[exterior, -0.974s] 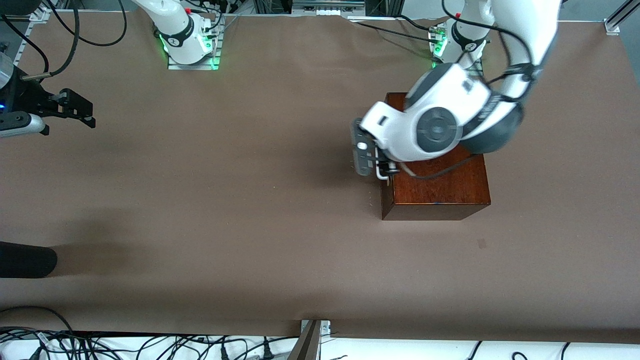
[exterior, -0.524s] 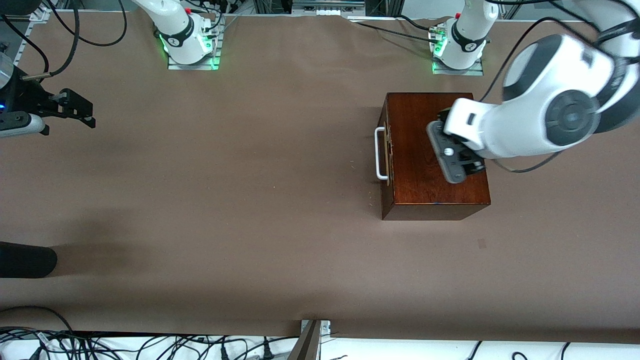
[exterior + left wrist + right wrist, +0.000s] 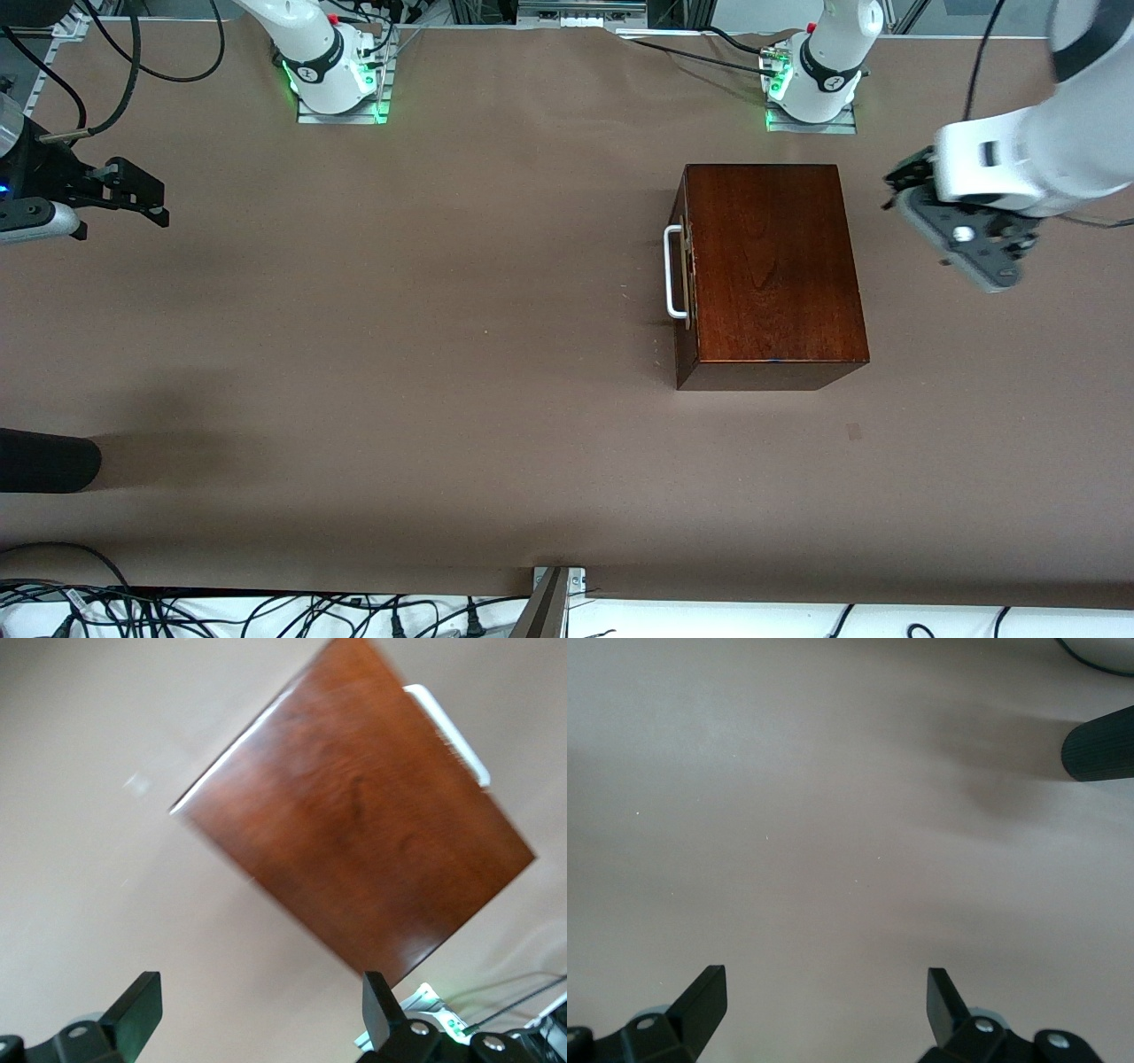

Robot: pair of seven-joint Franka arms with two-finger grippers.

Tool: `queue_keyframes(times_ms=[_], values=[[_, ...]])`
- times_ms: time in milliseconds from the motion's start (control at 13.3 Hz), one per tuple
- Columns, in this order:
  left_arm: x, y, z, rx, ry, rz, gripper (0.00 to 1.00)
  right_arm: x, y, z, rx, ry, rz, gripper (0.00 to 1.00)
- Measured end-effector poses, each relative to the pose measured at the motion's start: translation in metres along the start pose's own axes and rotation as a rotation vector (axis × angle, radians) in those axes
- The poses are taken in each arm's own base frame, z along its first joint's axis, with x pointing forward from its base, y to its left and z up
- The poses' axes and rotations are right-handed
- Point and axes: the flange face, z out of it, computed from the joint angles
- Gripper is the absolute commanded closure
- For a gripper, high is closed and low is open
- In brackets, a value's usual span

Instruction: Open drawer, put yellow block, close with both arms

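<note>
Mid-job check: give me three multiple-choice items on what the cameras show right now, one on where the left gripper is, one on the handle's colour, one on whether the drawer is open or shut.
1. Where is the left gripper?
A. Clamped on the handle
B. In the air over bare table beside the box, toward the left arm's end
C. Resting on top of the box

2. What colour is the handle of the drawer?
A. White
B. Black
C. Yellow

3. How does the drawer stand?
A. Pulled fully out
B. Half open
C. Pushed in, its front flush with the box

Answers:
1. B: the front view shows it off the box's edge, over the brown table, fingers apart in the left wrist view.
2. A: a white bar shows against the dark wood.
3. C: no pale tray sticks out.

The right gripper waits open at the right arm's end. No yellow block is in view.
</note>
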Motion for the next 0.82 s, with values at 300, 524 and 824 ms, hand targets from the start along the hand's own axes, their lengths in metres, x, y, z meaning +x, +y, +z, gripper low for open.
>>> queue_keyframes(times_ms=[300, 524, 824], values=[[-0.028, -0.018, 0.007, 0.062, 0.044, -0.302, 0.0, 0.0, 0.0, 0.0, 0.0, 0.0, 0.0, 0.0], [-0.043, 0.003, 0.008, 0.07, 0.081, -0.671, 0.0, 0.0, 0.0, 0.0, 0.0, 0.0, 0.0, 0.0], [-0.049, 0.001, 0.017, 0.076, 0.126, -0.778, 0.0, 0.0, 0.0, 0.0, 0.0, 0.0, 0.0, 0.0]])
